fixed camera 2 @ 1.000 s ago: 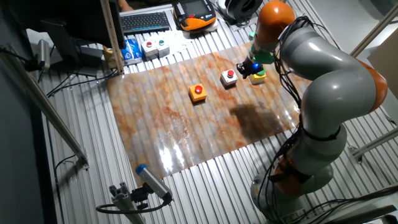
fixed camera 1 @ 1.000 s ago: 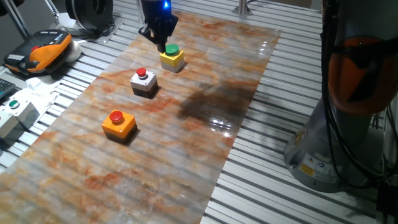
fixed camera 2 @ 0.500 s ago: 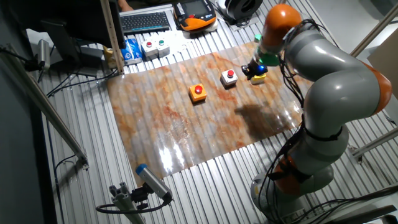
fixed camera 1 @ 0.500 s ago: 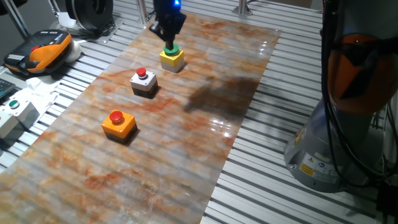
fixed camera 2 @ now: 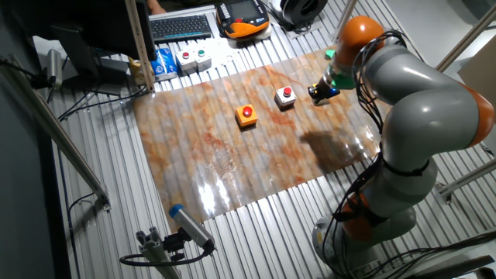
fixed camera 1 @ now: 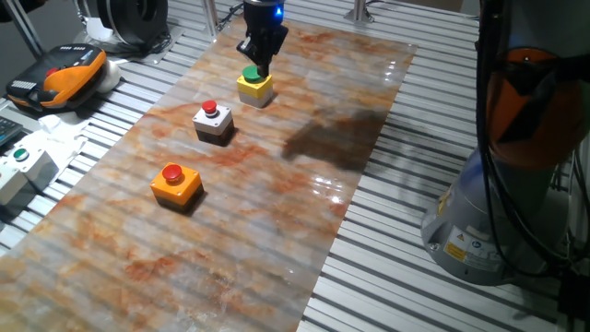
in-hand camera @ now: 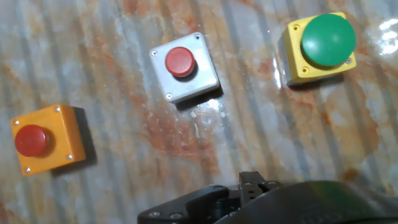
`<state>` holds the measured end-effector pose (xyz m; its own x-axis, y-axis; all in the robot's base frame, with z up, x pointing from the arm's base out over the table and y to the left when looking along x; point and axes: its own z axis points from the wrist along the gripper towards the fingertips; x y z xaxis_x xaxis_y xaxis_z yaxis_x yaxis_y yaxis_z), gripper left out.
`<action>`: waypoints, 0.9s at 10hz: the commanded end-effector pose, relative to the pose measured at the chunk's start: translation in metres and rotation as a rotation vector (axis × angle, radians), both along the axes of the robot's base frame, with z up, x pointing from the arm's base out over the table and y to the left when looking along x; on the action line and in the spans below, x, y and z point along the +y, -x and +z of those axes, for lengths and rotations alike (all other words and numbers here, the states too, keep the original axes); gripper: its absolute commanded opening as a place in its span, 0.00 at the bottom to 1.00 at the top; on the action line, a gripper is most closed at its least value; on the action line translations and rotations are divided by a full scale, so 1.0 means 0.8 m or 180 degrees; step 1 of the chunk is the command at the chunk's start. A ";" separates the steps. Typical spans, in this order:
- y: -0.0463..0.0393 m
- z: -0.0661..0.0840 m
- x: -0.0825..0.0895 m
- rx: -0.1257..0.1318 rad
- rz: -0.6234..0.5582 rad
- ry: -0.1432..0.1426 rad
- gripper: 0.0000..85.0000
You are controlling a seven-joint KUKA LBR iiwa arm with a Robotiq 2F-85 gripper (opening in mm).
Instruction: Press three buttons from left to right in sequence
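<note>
Three square push-button boxes sit in a diagonal row on a glossy, marble-patterned sheet (fixed camera 1: 277, 184) streaked rust and grey, laid over a ribbed metal counter (fixed camera 1: 406, 267). The yellow box with green cap (fixed camera 1: 254, 84) stands at the far end of the row; its domed, matte green cap nearly fills the top face, as the hand view shows (in-hand camera: 320, 45). The grey-white box with red cap (fixed camera 1: 213, 122) holds the middle place, its small round cap centred between corner screws. The orange box with red cap (fixed camera 1: 176, 183) is nearest the front edge, well apart from the other two.

The dark gripper (fixed camera 1: 259, 57), a blue light glowing on its body, hangs well above the yellow box, its tip in line with the right edge of the green cap; from the other side it hides that box almost wholly (fixed camera 2: 322, 91). It does not touch the cap. The jaws are pressed together; the hand view shows black housing at its lower edge.

A white control box (fixed camera 1: 20, 169) rests on the ribbed counter off the sheet, beside an orange-and-black handheld pendant (fixed camera 1: 64, 77).
</note>
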<state>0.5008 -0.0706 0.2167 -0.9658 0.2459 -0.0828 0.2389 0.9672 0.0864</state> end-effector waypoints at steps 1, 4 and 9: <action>0.002 0.003 -0.001 0.0004 -0.0032 0.0020 0.00; 0.013 -0.005 -0.013 -0.0047 -0.0025 0.0008 0.00; 0.024 -0.007 -0.021 -0.0069 -0.0039 0.0059 0.00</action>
